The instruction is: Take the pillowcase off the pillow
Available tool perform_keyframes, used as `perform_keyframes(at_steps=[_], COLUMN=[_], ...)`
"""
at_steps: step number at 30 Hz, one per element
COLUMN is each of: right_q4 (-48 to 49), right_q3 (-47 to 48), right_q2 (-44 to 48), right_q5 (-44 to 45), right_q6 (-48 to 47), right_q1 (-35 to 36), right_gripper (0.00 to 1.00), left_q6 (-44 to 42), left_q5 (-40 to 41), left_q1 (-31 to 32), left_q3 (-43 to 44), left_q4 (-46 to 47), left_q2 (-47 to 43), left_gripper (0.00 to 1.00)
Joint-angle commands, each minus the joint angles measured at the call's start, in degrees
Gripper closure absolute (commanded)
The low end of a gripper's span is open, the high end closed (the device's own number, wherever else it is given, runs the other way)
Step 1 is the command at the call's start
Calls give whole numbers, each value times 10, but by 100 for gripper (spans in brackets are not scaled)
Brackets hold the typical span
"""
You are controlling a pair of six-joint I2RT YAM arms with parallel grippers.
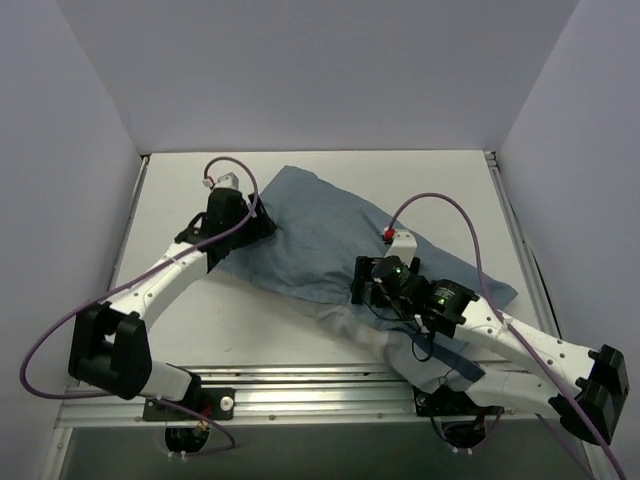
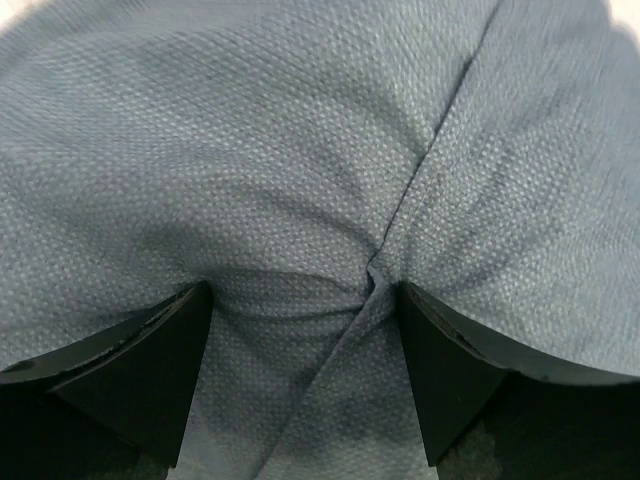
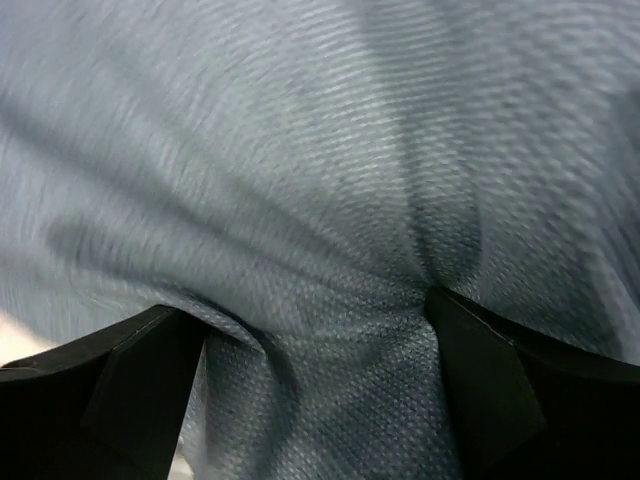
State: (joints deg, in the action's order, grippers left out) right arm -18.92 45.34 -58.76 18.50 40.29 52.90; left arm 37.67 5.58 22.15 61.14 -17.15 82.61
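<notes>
The pillowcase [image 1: 320, 235] lies with its long axis from 10 to 4 o'clock; the left gripper [image 2: 305, 300] at its 10 o'clock end and the right gripper [image 3: 315, 315] near the exposed pillow [image 1: 350, 330] at 5 o'clock both press on it, fingers spread, grasping nothing.

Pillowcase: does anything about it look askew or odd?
Yes. The pillowcase lies diagonally across the table, wrinkled, and the white pillow sticks out of its near right end, at the table's front edge.
</notes>
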Motion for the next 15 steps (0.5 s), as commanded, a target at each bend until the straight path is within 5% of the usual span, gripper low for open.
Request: perform_keyframes(at_steps=[1, 7, 15], right_q4=[8, 130, 90], right_q3=[-32, -18, 86], right_q2=[-7, -42, -53], right_q5=[104, 76, 30], right_q6=[-45, -144, -203], right_q1=[-93, -262, -283], right_gripper=[15, 14, 15], left_q6=[61, 111, 98], left_q5=[-74, -26, 10], left_q1=[28, 156, 204], left_q3=[-101, -222, -207], left_q4=[60, 70, -32], left_q2=[-56, -200, -350], left_gripper=[17, 17, 16])
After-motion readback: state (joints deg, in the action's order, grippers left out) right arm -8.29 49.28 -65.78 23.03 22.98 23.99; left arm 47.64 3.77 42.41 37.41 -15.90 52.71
